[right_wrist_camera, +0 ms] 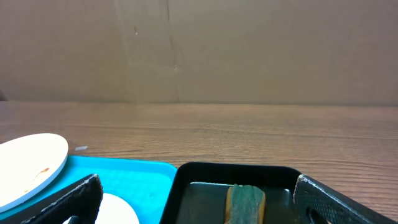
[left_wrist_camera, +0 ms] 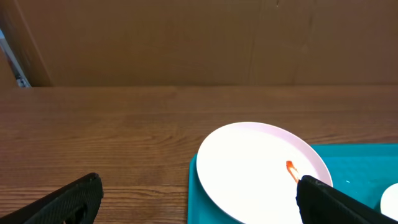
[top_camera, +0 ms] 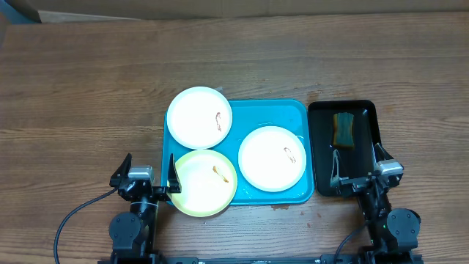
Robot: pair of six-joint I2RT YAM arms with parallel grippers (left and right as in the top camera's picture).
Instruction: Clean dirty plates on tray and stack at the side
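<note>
Plates lie on the turquoise tray (top_camera: 275, 110), each with a small reddish-brown smear. Starting at the left, the left gripper (top_camera: 146, 176) sits low at the near table edge, its arm folded back beneath it, jaws spread wide and holding nothing. The pale yellow plate (top_camera: 204, 183) lies just to its right, overhanging the tray's near-left corner; one finger hovers above its rim. A white plate (top_camera: 198, 117) lies ahead and to the right of that gripper, over the tray's far-left edge. Another white plate (top_camera: 272, 158) rests between the two grippers. The right gripper (top_camera: 360, 176) is likewise low and folded back, jaws spread, empty, over the near end of the black tray (top_camera: 366, 110). A sponge (top_camera: 344, 129) lies straight ahead of it.
</note>
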